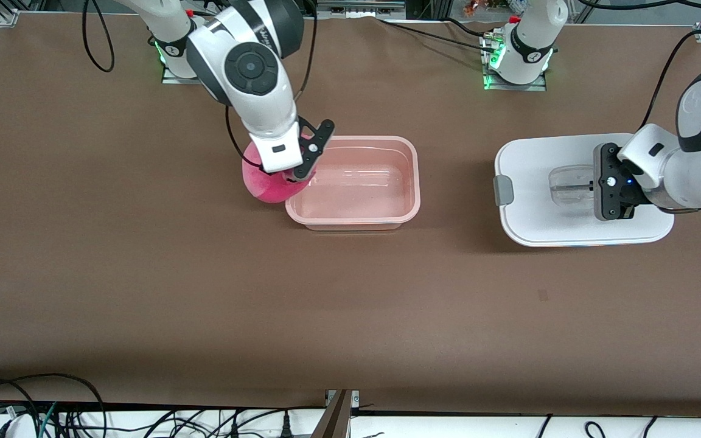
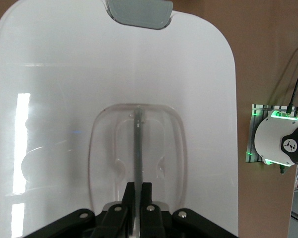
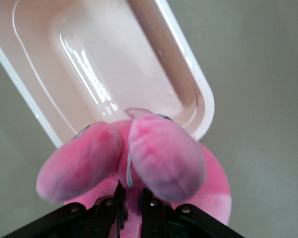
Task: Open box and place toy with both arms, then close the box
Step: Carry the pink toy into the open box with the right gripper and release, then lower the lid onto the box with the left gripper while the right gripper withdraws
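The box (image 1: 356, 185) is an open, empty pink tub in the middle of the table. My right gripper (image 1: 296, 176) is shut on the pink toy (image 1: 262, 179) and holds it over the tub's rim at the end toward the right arm. In the right wrist view my right gripper (image 3: 131, 198) pinches the toy (image 3: 161, 153) between its stalk eyes, with the tub (image 3: 188, 74) below. The white lid (image 1: 533, 207) is held up in the air toward the left arm's end. My left gripper (image 1: 592, 182) is shut on the ridge of its clear handle (image 1: 566, 188). The left wrist view shows my left gripper (image 2: 139, 187) on that ridge, with the lid (image 2: 49, 124) below.
A grey clip (image 1: 503, 190) sits on the lid's end that faces the tub and shows in the left wrist view (image 2: 139, 12). The left arm's base (image 1: 524, 52) with a green light stands at the table's back edge. Cables (image 1: 52, 407) lie past the front edge.
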You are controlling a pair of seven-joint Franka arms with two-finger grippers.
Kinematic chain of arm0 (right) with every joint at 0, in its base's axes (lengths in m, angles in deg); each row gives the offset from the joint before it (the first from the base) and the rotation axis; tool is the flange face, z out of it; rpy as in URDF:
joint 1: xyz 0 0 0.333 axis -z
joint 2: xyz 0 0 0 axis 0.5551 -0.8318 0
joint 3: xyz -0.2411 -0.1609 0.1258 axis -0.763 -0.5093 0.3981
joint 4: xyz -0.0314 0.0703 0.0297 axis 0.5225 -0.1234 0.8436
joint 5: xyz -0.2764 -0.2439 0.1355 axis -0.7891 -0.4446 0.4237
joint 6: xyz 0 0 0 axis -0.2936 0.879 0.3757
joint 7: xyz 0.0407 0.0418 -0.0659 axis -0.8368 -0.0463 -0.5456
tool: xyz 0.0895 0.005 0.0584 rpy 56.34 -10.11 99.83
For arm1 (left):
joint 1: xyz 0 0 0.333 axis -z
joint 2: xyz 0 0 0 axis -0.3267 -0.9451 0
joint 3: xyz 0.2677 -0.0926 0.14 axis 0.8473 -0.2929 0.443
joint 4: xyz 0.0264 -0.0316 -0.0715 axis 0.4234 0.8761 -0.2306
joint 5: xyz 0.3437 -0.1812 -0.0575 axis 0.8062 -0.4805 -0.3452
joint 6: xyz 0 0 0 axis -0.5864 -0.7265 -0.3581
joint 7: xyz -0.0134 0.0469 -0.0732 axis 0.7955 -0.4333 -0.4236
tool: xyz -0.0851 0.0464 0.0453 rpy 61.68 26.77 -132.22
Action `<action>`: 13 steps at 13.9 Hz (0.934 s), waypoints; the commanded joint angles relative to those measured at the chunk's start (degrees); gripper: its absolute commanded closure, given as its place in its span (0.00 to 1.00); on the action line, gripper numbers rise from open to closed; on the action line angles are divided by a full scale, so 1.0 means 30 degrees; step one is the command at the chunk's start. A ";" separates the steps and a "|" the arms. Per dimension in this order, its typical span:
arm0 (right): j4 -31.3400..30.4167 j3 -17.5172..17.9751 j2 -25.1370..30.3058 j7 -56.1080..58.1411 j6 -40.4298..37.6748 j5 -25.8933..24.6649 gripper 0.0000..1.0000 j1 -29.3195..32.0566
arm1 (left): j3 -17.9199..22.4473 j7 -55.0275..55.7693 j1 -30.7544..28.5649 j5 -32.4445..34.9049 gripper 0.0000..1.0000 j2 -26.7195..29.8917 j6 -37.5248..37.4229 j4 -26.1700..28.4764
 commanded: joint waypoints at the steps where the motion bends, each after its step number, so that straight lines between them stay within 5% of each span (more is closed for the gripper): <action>1: 0.1378 -0.0107 -0.0527 -0.2538 0.0417 -0.0507 0.00 -0.1110 | -0.0166 -0.0536 -0.0094 0.0319 1.00 -0.0045 -0.0475 -0.0457; 8: 0.4723 -0.0456 -0.0265 -0.7620 -0.2481 -0.0537 0.00 -0.1700 | -0.0166 -0.0478 -0.0006 0.0289 1.00 -0.0074 -0.0475 -0.0457; 13: 0.4723 -0.4987 0.0672 -0.7502 -0.4180 -0.0215 0.00 -0.1553 | -0.0663 0.1247 0.1629 -0.1168 1.00 -0.0132 -0.0446 -0.0487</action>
